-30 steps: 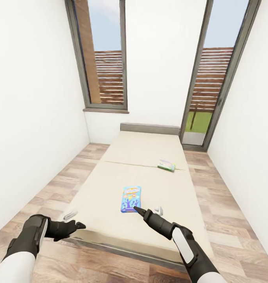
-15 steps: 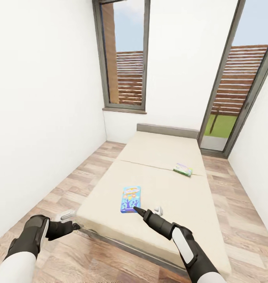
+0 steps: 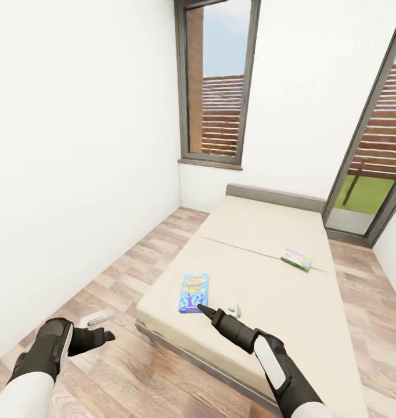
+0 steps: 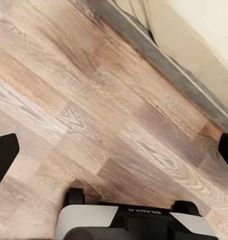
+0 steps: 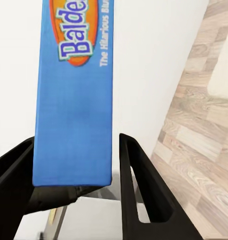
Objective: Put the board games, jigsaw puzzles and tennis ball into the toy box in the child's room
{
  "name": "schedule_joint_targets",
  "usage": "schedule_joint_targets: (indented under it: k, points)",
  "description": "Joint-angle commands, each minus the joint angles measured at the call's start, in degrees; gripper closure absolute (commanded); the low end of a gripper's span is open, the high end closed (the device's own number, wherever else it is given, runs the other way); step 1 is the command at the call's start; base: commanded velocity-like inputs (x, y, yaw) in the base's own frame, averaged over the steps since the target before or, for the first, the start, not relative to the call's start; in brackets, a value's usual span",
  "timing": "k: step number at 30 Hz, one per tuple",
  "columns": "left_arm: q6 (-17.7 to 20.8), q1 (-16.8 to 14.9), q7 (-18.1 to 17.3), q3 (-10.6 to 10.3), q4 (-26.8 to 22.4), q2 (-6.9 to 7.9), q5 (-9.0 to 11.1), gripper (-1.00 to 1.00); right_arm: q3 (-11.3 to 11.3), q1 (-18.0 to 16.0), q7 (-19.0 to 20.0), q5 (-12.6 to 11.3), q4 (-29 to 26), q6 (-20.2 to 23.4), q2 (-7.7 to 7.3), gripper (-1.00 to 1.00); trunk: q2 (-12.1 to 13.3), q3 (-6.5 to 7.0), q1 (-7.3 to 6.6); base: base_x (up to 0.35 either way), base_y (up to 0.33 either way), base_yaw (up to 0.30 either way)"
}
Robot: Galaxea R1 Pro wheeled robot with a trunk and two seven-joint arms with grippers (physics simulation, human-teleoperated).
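Board game box in blue (image 5: 76,95) sits gripped in the right claw (image 5: 76,165); left claw (image 4: 114,150) is wide. Next: carry it to the toy box.

The left arm is held low and bent inward, its tool (image 3: 105,335) spread wide — the two dark fingers (image 4: 3,157) are seen far apart in the left wrist view. The right arm is stretched forward, its tool (image 3: 201,308) closed on a blue box (image 5: 76,95) — clamped between the black fingers (image 5: 139,195).
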Motion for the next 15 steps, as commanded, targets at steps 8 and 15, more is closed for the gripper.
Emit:
schedule_joint_targets:
  k: [8,15]
  points:
    - [0.12,-0.06,-0.07,0.24,0.0,-0.13,-0.59,-1.0,-0.02,-0.03,-0.08,-0.64,-0.05,0.37,-0.04,1.0,3.14,1.35,-1.74,0.0,0.0,0.29]
    - [0.12,-0.06,-0.05,0.25,0.0,-0.78,-0.59,-1.0,-0.02,-0.02,-0.08,-0.64,-0.05,0.33,0.0,1.0,5.95,2.6,-3.28,0.0,0.0,0.29]
